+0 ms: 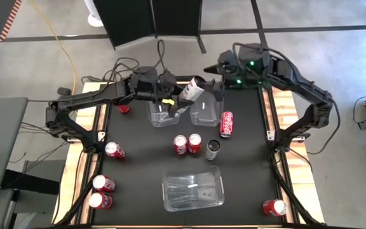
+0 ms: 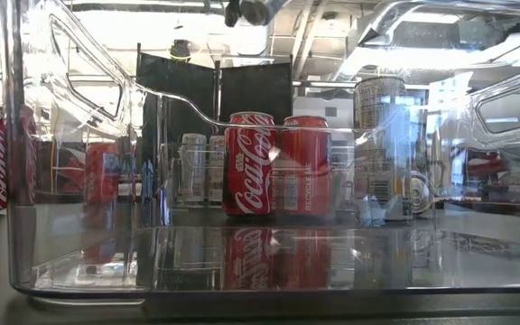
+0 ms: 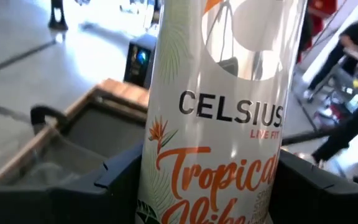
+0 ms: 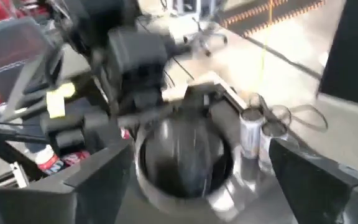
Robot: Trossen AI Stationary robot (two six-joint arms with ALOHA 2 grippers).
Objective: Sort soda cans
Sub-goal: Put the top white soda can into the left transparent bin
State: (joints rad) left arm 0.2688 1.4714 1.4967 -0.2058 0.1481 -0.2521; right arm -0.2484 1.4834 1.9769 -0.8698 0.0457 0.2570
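Observation:
A tall white can [image 1: 193, 88] printed with orange lettering [image 3: 222, 112] hangs tilted above the two far clear bins, and my left gripper [image 1: 180, 97] is shut on it. My right gripper [image 1: 212, 88] is open. Its fingers stand on either side of the can's dark top end [image 4: 185, 155], with a gap on both sides. Two red cans [image 1: 187, 144] and a silver one [image 1: 212, 149] stand mid-table. One red can [image 1: 227, 123] lies on its side. Two silver cans [image 4: 253, 134] stand in a far bin. My left gripper pinches the white can's body [image 3: 166, 180] between its two fingers, which lie across the can. The fingers come about level from the table's left side. The can is lifted clear over the far bins and tilted, its top end toward my right gripper.
Two clear bins [image 1: 161, 116] [image 1: 203, 114] stand at the far middle and a third [image 1: 194, 189] near the front edge. Red cans stand along the left side [image 1: 115, 151] [image 1: 103, 184] [image 1: 99, 201], at the far left [image 1: 124, 108] and at the front right [image 1: 274, 207].

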